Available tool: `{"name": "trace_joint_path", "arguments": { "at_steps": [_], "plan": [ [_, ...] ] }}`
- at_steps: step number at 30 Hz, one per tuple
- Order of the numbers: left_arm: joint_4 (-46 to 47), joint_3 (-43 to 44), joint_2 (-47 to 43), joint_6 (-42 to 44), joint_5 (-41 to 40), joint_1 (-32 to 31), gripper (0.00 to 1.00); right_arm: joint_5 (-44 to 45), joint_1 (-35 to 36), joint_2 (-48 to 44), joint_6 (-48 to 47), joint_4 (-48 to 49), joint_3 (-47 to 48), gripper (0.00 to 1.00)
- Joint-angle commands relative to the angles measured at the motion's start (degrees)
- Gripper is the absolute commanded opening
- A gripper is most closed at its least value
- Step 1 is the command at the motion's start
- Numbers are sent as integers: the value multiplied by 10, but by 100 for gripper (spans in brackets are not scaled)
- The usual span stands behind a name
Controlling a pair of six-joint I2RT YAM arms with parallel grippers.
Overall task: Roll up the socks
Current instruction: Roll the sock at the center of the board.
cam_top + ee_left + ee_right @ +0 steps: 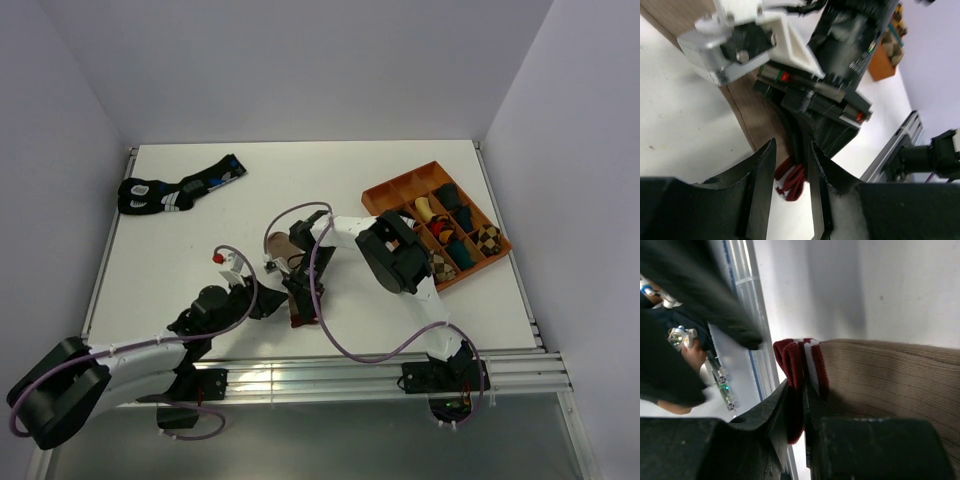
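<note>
A long tan-brown sock (281, 246) lies mid-table, its maroon-and-white striped cuff (300, 318) towards the near edge. My right gripper (300, 300) is shut on that cuff. In the right wrist view its jaws (802, 388) pinch the maroon cuff (796, 365), and the tan ribbed leg (890, 375) spreads to the right. My left gripper (268, 303) sits just left of the right one and is open. In the left wrist view the cuff (792, 182) shows beyond the gap between its fingers (792, 150), which hold nothing. The right gripper's body (840, 100) hangs over the sock (757, 125).
Black socks with blue and white marks (180, 188) lie at the back left. An orange divided tray (385, 195) with rolled bundles stands at the right. The aluminium rail (380, 365) runs along the near table edge, close to the cuff.
</note>
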Motion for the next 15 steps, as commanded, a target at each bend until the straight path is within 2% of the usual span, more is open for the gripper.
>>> {"name": "trace_joint_path", "arguments": {
  "at_steps": [1, 7, 15],
  "plan": [
    [56, 12, 39, 36, 14, -16, 37, -30, -8, 4, -21, -34, 20, 20],
    [93, 29, 108, 58, 29, -48, 38, -45, -19, 14, -29, -56, 36, 20],
    [136, 35, 152, 64, 54, -60, 39, -50, -24, 22, -30, -69, 46, 21]
  ]
}}
